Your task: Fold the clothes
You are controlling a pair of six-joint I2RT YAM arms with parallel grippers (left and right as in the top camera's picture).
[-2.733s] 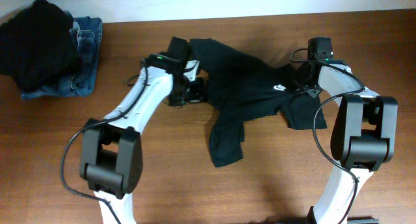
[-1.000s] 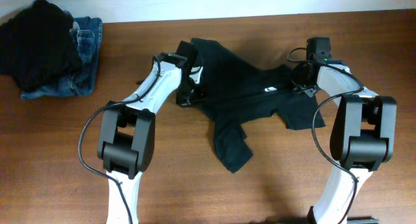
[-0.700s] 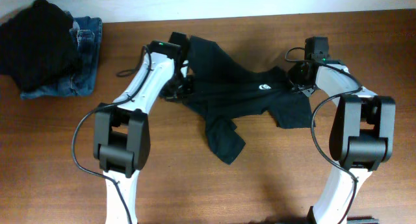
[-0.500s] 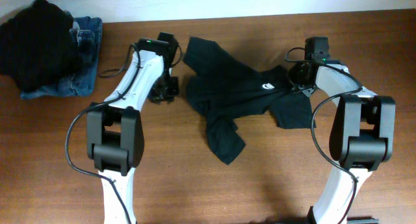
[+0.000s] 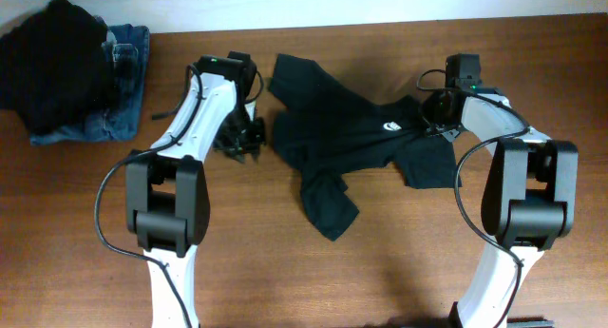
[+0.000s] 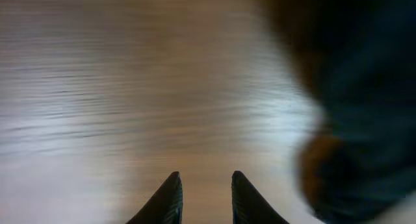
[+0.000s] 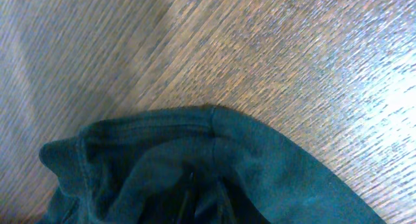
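Lying on the brown wooden surface (image 5: 380,261), jeans (image 5: 128,100) under black cloth (image 5: 57,67) sit well apart from the T-shirt (image 5: 332,128). Beside it the left gripper (image 6: 203,182) is slightly spread, empty; the right gripper (image 5: 435,119) pinches its edge.

Brown wood desk (image 5: 399,271) against a pale wall (image 5: 380,0).
Bare, grained wood lies ahead of the left fingers (image 6: 168,201), with a soft pale sheen of light across it.

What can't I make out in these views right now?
Right gripper: fingertips buried in T-shirt cloth in the right wrist view, under the arm overhead; grip unclear.
Left wrist view: dark shape at right, blurred, unidentifiable.
Black heap on the jeans, overhead: cut off by the left edge.
T-shirt's white mark, overhead: too small to read.
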